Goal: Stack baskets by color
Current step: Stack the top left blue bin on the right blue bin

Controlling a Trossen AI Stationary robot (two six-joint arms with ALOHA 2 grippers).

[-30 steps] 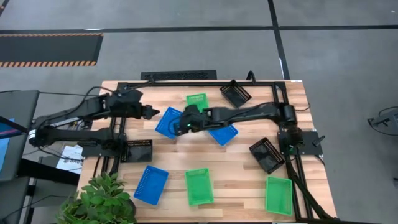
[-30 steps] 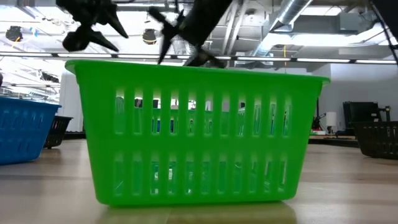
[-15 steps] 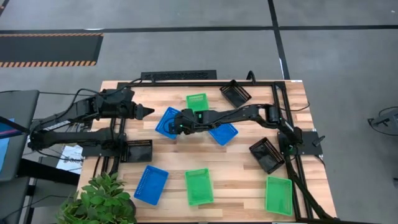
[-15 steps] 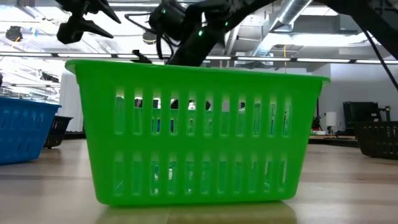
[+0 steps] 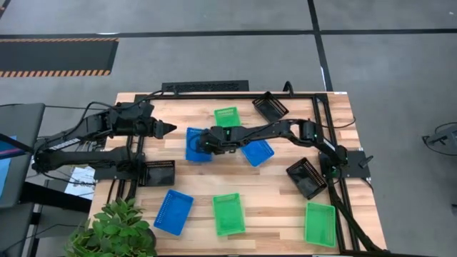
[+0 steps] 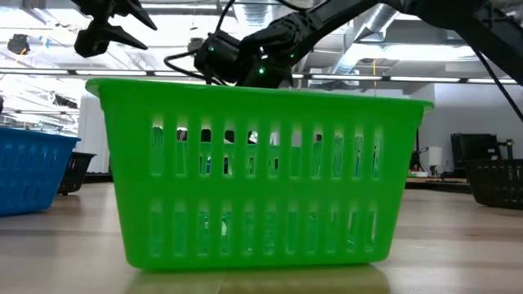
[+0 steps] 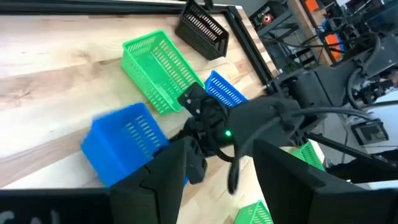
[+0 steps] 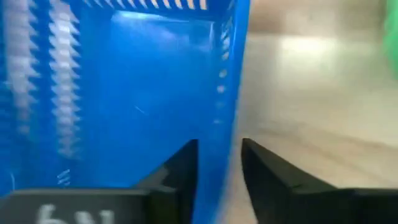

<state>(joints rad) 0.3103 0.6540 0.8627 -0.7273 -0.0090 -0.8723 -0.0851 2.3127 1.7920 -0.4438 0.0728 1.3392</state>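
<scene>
A blue basket [image 5: 194, 145] sits on the wooden table [image 5: 278, 200] left of centre, with my right gripper [image 5: 206, 142] closing on its wall. A second blue basket [image 5: 256, 152] lies just to its right, under my right arm. A third blue basket [image 5: 173, 211] rests near the front left. Green baskets sit at the far centre [image 5: 227, 116], front centre [image 5: 228, 213] and front right [image 5: 320, 223]. Black baskets stand at the far right [image 5: 270, 106] and the right edge [image 5: 307, 178]. My left gripper [image 5: 170, 129] hovers open, left of the first blue basket. My right gripper is closing on the blue basket's long wall [image 8: 225, 118] on the side toward the table's right. One finger [image 8: 181, 171] is inside the basket and the other [image 8: 264, 174] outside. The fingers slant down from the table's right. The basket stays upright, seemingly with its base on the table.
A black metal frame [image 5: 318, 107] runs along the table's far and right sides. A potted plant [image 5: 118, 228] stands at the front left corner. Bare wood [image 5: 275, 207] lies between the front green baskets.
My right gripper has sunk onto the blue basket left of centre, and is closing on its wall. That basket has turned about on the table, from cornerwise to square with the table's edges.
</scene>
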